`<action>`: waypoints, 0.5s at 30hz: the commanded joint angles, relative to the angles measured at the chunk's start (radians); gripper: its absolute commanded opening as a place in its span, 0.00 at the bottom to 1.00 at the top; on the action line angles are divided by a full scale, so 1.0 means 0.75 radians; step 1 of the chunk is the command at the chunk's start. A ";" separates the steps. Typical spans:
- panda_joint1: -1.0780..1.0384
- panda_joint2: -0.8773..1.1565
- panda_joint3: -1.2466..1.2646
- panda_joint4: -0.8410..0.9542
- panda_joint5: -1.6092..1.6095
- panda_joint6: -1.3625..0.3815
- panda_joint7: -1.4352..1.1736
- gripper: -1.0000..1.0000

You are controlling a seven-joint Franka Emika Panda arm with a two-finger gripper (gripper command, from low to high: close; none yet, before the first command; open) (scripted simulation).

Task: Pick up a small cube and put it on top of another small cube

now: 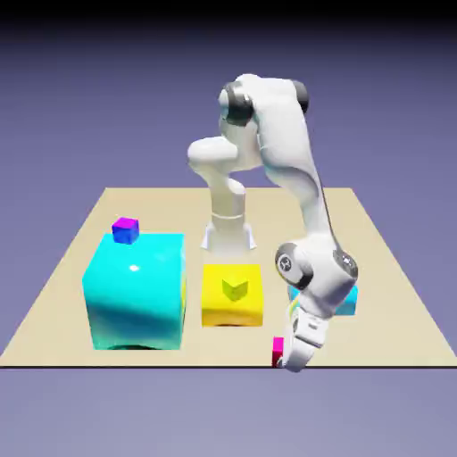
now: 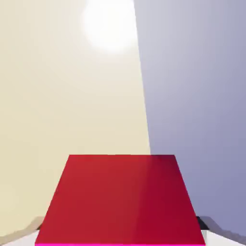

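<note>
The small cube [image 1: 278,349], crimson red with a magenta face, sits at the table's front edge. My gripper [image 1: 289,361] is down on it, shut around it. In the hand view the small cube [image 2: 120,199] fills the lower middle, a magenta strip along its bottom edge, with a grey fingertip [image 2: 26,231] showing at each lower corner. The other small cube [image 1: 126,230], deep blue with a magenta top, rests on the back left corner of the big cyan block [image 1: 136,290].
A yellow block [image 1: 233,299] with a tiny yellow-olive cube [image 1: 235,288] on it stands mid-table. Another cyan block [image 1: 349,302] peeks out behind my wrist. The table's front edge [image 1: 178,364] runs right beside the gripper.
</note>
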 commanded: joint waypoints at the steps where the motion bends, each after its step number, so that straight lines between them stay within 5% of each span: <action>1: 0.019 -0.024 -0.008 0.006 0.036 -0.001 0.006 0.00; 15: -0.446 -0.655 -0.572 -0.040 0.507 -0.665 0.732 0.00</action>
